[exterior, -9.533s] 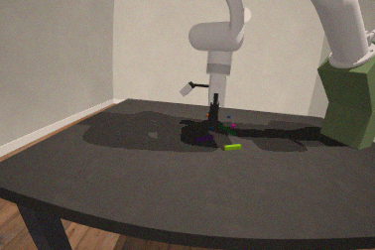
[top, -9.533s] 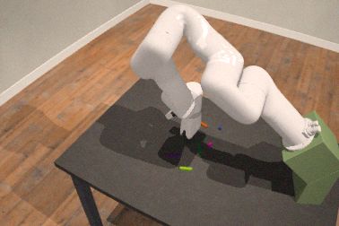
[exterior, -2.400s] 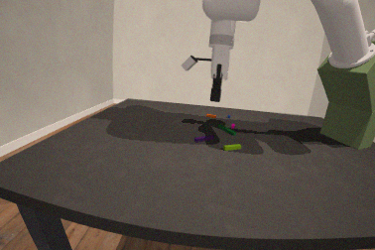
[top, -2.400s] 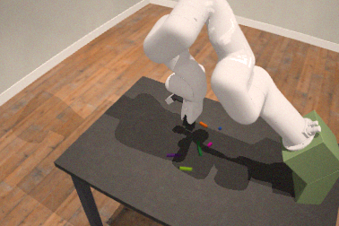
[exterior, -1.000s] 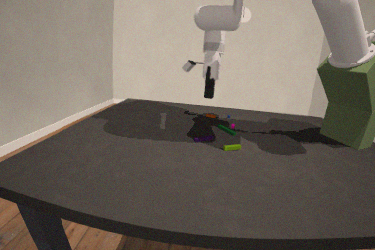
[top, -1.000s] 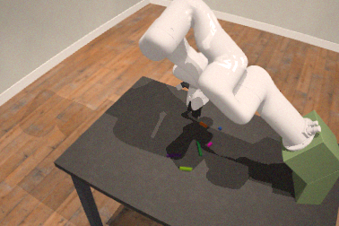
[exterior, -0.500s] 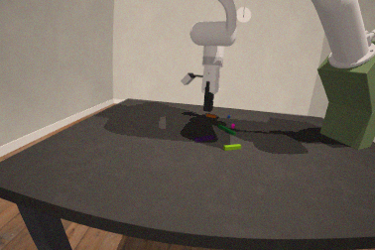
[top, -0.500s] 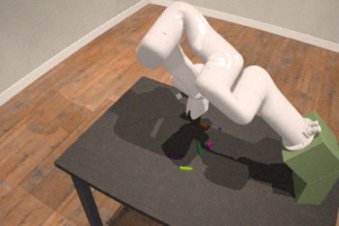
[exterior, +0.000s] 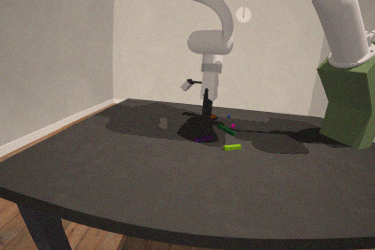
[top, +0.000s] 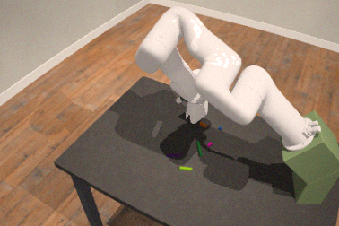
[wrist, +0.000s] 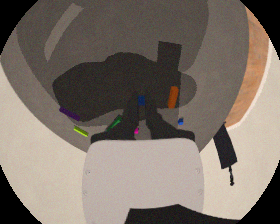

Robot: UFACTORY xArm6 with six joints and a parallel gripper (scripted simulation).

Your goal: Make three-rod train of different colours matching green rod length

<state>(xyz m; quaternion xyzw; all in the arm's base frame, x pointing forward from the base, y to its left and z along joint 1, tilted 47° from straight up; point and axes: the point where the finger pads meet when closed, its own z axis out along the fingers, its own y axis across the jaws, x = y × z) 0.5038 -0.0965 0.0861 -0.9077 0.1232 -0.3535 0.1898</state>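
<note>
I am keeping the jaws pinched nearly shut on a small blue rod (wrist: 141,100), seen in the wrist view as a dark blue speck between the fingertips. The gripper (top: 194,121) is hanging upright, low over the dark table (top: 112,169), just beside the orange rod (top: 204,125).

A second blue rod (top: 220,128) is lying on the far side of the orange rod from the gripper. The green rod (top: 199,148) and the magenta rod (top: 209,143) are lying near the orange rod, toward the table's front. The purple rod (top: 174,155) and the lime rod (top: 186,168) are lying farther from it that way. The pale patch well apart from it, beyond the gripper, is a gap in the arm's shadow.

I am reading this as the placing step, with blue, magenta and lime as the likely train. No two rods are joined yet. The next move calls for laying the blue rod flat, clear of the orange rod, with room to join the magenta and lime rods to it, before letting go.
</note>
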